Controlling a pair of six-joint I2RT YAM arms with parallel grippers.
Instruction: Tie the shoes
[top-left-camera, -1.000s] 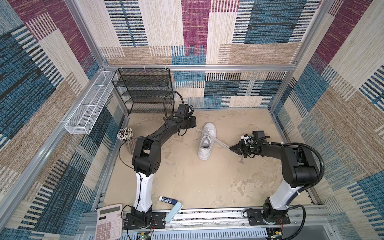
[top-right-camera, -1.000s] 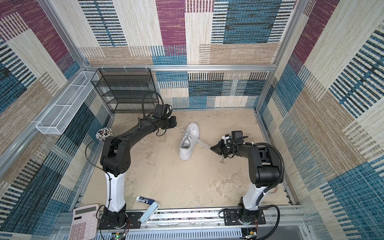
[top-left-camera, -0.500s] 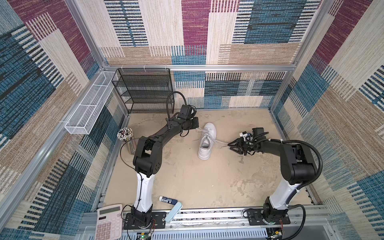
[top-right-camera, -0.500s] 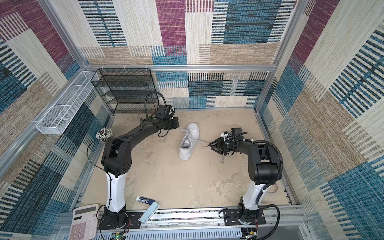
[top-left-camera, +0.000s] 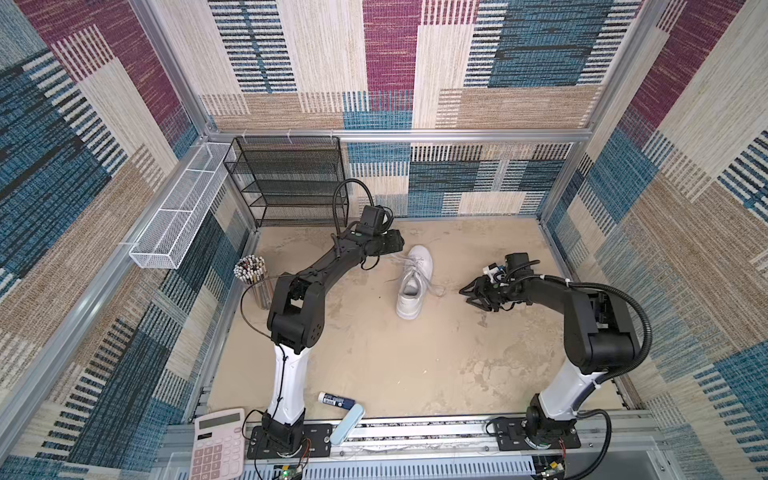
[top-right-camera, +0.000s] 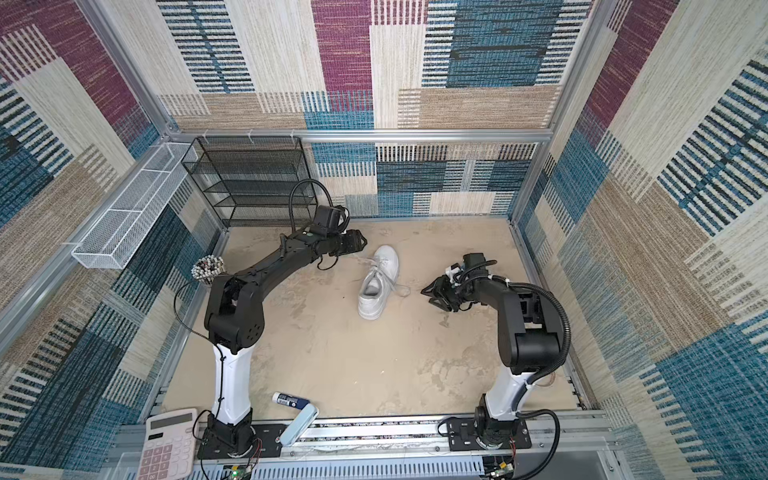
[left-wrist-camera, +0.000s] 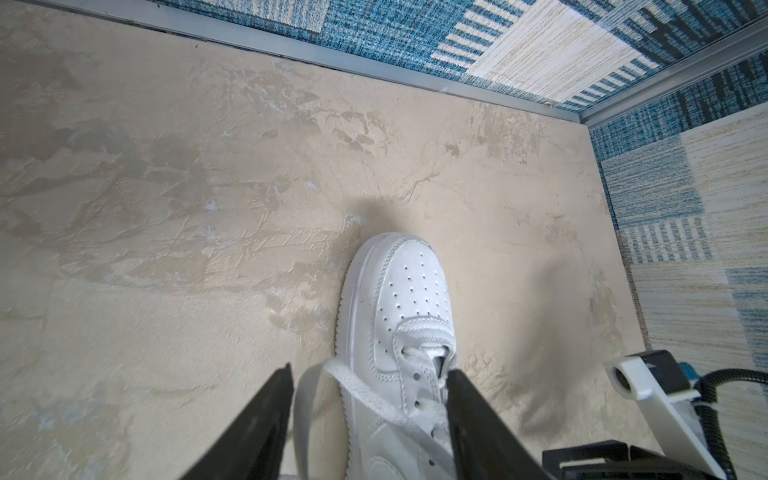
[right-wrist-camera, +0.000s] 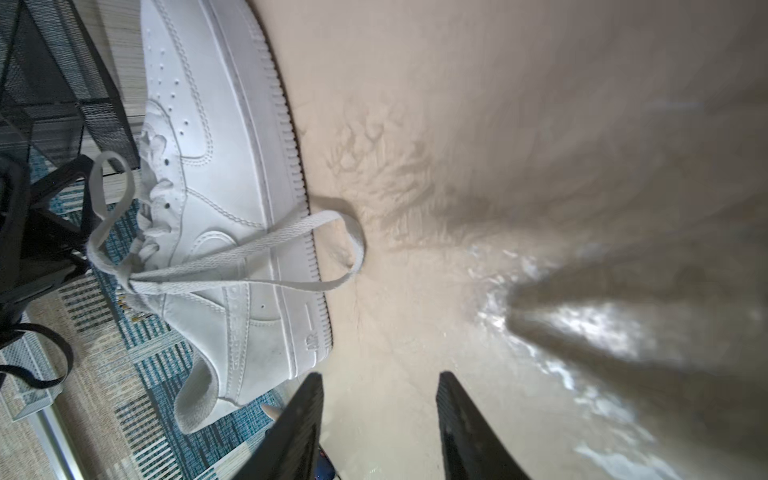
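The white shoe (top-left-camera: 413, 286) (top-right-camera: 376, 286) lies on the sandy floor, toe toward the back wall. Its laces meet in a knot (right-wrist-camera: 129, 278) over the tongue. One lace loop (right-wrist-camera: 349, 241) droops over the sole onto the floor, and another loop (right-wrist-camera: 104, 187) stands up on the far side. My left gripper (top-left-camera: 397, 243) (left-wrist-camera: 369, 369) hovers by the toe end, open, with a slack lace strand (left-wrist-camera: 374, 399) passing loosely between its fingers. My right gripper (top-left-camera: 467, 293) (right-wrist-camera: 380, 375) is open beside the heel side with only bare floor between its fingers.
A black mesh rack (top-left-camera: 291, 183) stands at the back left, with a white wire basket (top-left-camera: 178, 216) on the left wall. A pen cup (top-left-camera: 253, 278) is by the left arm. A calculator (top-left-camera: 218, 440), a tube (top-left-camera: 336, 401) and a pale case (top-left-camera: 347, 424) lie near the front rail.
Both grippers went from shut to open and let go of the laces. The lace that was stretched taut toward the right gripper now lies slack by the shoe.
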